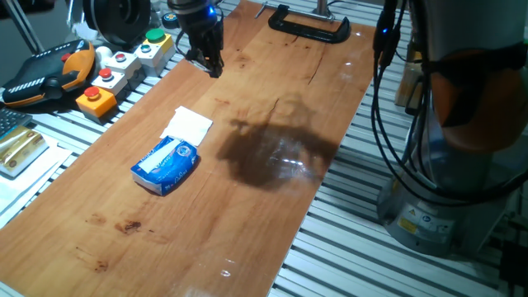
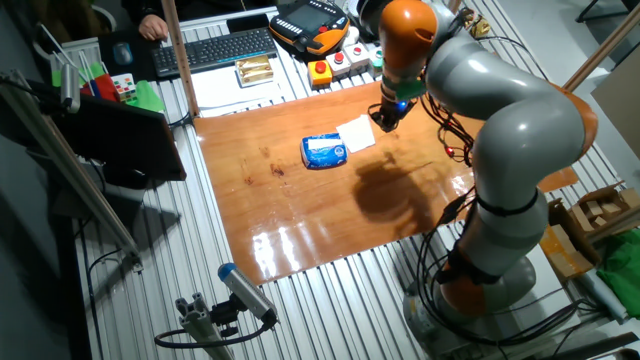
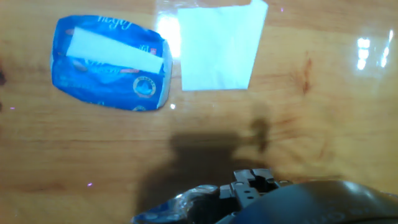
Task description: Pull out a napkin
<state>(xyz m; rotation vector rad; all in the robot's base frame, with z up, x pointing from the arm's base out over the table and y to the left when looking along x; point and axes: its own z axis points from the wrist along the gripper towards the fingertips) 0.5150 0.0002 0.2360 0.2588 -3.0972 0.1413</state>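
The blue tissue pack (image 1: pixel 167 165) (image 2: pixel 324 151) (image 3: pixel 109 62) lies on the wooden table (image 1: pixel 247 239), with a white strip of tissue showing in its slot. The napkin is in plain view. A flat-folded white tissue square (image 1: pixel 188 125) (image 2: pixel 357 133) (image 3: pixel 217 46) lies right beside the pack. My gripper (image 1: pixel 210 64) (image 2: pixel 387 118) hangs above the table's far part, beyond the square and apart from both things. Nothing is visible between its fingers. How far apart they stand is unclear. The hand view shows only dark gripper parts along its bottom edge.
Button boxes (image 1: pixel 124 62) and an orange teach pendant (image 1: pixel 41 74) sit off the table's left edge. A black clamp (image 1: pixel 309 26) grips the far edge. The robot base (image 1: pixel 462 165) with cables stands at the right. A keyboard (image 2: pixel 215 50) lies behind.
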